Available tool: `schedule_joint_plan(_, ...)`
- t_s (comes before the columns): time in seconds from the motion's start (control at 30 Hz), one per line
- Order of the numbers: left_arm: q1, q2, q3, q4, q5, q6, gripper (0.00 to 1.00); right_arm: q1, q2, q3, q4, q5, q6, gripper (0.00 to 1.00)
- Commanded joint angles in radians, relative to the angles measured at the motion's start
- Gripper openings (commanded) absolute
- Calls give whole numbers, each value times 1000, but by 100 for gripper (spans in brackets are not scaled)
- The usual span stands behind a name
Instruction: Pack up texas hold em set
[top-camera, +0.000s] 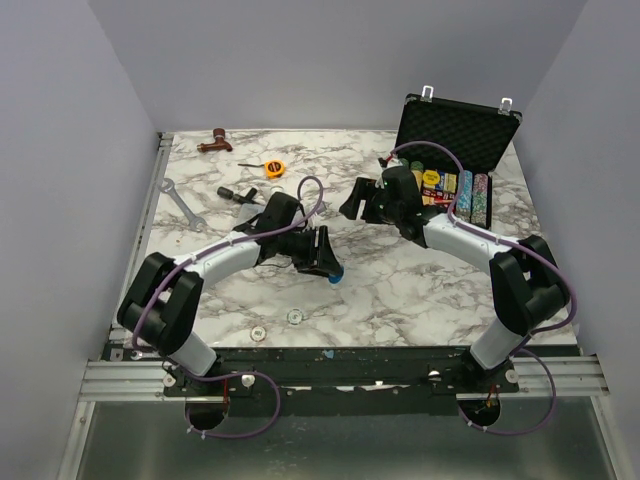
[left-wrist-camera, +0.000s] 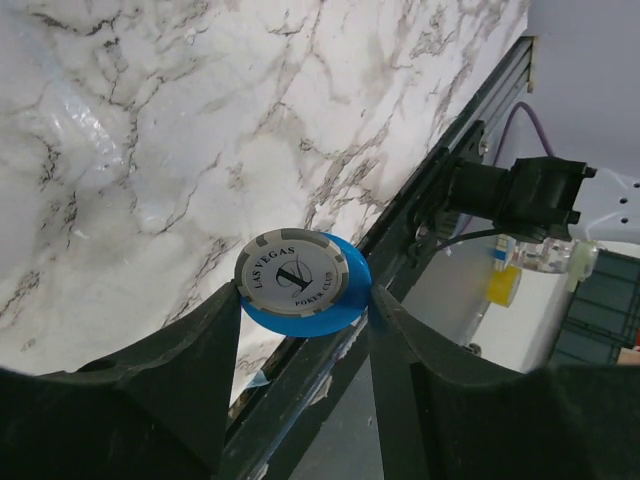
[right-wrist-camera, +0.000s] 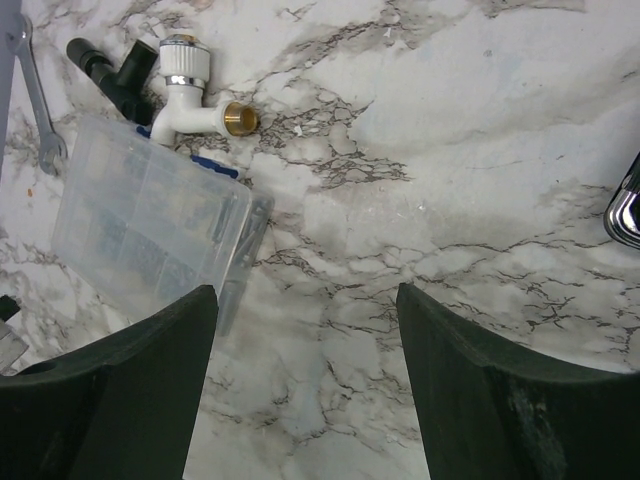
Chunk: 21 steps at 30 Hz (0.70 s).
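Note:
The texas hold em set's black case (top-camera: 455, 125) stands open at the back right, its foam-lined lid upright and rows of coloured chips (top-camera: 455, 190) in the base. My left gripper (left-wrist-camera: 305, 295) is shut on a blue disc (left-wrist-camera: 338, 303) with a white and grey "Las Vegas Poker Club" chip (left-wrist-camera: 292, 272) lying on top of it. From above, this gripper (top-camera: 330, 262) hangs over the table's middle, the blue disc (top-camera: 336, 276) at its tip. My right gripper (right-wrist-camera: 305, 292) (top-camera: 350, 200) is open and empty above bare marble, left of the case.
A clear plastic compartment box (right-wrist-camera: 150, 225), a white tap with a brass fitting (right-wrist-camera: 190, 95) and a wrench (right-wrist-camera: 30, 90) lie to the left in the right wrist view. A yellow tape measure (top-camera: 274, 168), a spanner (top-camera: 183, 203) and a reddish tool (top-camera: 215, 143) lie at the back left.

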Motion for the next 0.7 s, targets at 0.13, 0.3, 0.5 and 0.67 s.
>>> schedule_joint_plan(0.13, 59, 125, 15, 196, 227, -152, 33, 6, -28, -12, -28, 66, -3, 75)
schedule_joint_plan(0.3, 69, 179, 7, 341, 283, -256, 33, 6, -22, -18, -45, 75, -5, 74)
schedule_joint_plan(0.5, 71, 181, 18, 193, 59, -223, 34, 6, -28, -49, -91, 75, 3, 75)
schedule_joint_plan(0.67, 73, 182, -59, 294, -41, -357, 34, 5, -105, -134, -130, 64, 38, 78)
